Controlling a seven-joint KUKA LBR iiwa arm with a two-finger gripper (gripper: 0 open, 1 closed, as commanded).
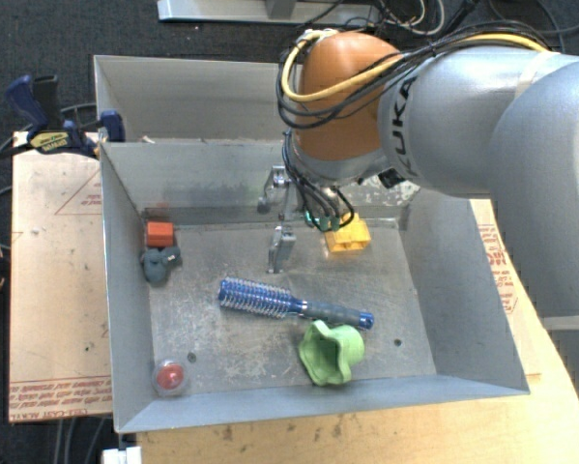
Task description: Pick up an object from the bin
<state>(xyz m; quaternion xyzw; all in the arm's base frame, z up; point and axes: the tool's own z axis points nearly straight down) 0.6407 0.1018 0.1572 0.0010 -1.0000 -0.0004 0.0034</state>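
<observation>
My gripper (274,232) hangs under the arm's orange dome over the back middle of the bin. It is open, with nothing between its fingers. Just to its right, a small yellow block (348,237) lies near the back wall. In front of the gripper a blue hairbrush (291,304) lies across the bin floor, bristle head to the left. A crumpled green piece (330,353) sits at the brush's handle end.
At the left wall an orange block (159,232) lies just behind a grey lump (159,264). A small red ball (170,376) lies in the front left corner. The arm's thick grey body covers the bin's right back corner.
</observation>
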